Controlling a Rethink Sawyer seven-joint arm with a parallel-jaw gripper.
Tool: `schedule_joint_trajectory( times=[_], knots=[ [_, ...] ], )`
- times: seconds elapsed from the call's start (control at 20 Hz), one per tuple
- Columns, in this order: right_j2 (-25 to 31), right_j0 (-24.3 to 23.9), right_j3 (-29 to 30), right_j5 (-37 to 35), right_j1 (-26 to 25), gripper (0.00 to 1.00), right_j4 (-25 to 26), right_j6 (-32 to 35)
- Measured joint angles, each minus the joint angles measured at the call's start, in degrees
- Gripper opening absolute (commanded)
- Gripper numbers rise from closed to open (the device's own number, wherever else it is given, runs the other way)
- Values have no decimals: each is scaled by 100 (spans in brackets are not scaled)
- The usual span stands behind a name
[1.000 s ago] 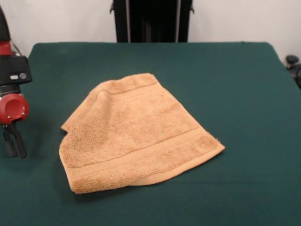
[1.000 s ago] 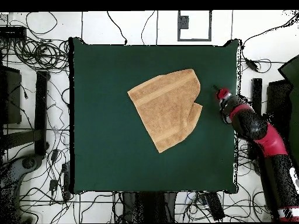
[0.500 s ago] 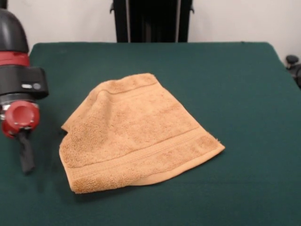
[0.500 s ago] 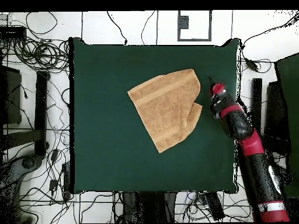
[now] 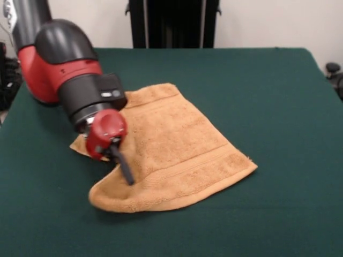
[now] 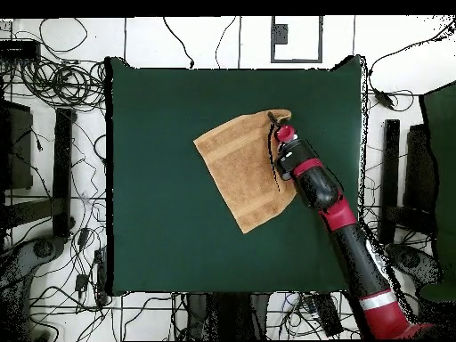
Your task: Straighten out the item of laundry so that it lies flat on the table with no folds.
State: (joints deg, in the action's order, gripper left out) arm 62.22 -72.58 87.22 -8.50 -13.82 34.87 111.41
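The tan-orange towel (image 5: 182,144) lies left of centre on the dark green table (image 5: 268,96). Its left side is bunched and pushed inward, and the near-left edge is rounded and raised. My gripper (image 5: 126,174) is down on that left part of the towel, its tip touching the cloth. The red and black arm (image 5: 69,69) comes in from the upper left and hides the towel's far-left corner. In the overhead view the gripper (image 6: 274,147) is over the right edge of the towel (image 6: 236,165), on the table (image 6: 160,223).
The dark pedestal (image 5: 174,24) stands at the table's far side. A black object (image 5: 333,69) sits off the right edge. In the overhead view, cables (image 6: 53,80) lie on the floor around the table.
The arm has swung from beside the towel onto its edge. The towel's side there has been shoved inward and bunched up; the rest of it has stayed put.
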Motion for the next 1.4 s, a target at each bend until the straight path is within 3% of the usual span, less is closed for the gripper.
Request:
schedule_joint_trajectory(
  times=[0.4,0.85,1.0,1.15,1.3,1.4],
  knots=[
    [419,26,282,0,-377,100,-2,0],
    [713,-9,130,-36,-679,100,241,-87],
    [1186,-131,-179,-435,-1249,100,407,-827],
    [1409,-135,-358,-780,-1514,100,407,-1491],
    [1612,-86,-541,-1293,-1704,100,408,-2694],
    [1615,-66,-561,-1375,-1689,100,410,-3019]
  ],
)
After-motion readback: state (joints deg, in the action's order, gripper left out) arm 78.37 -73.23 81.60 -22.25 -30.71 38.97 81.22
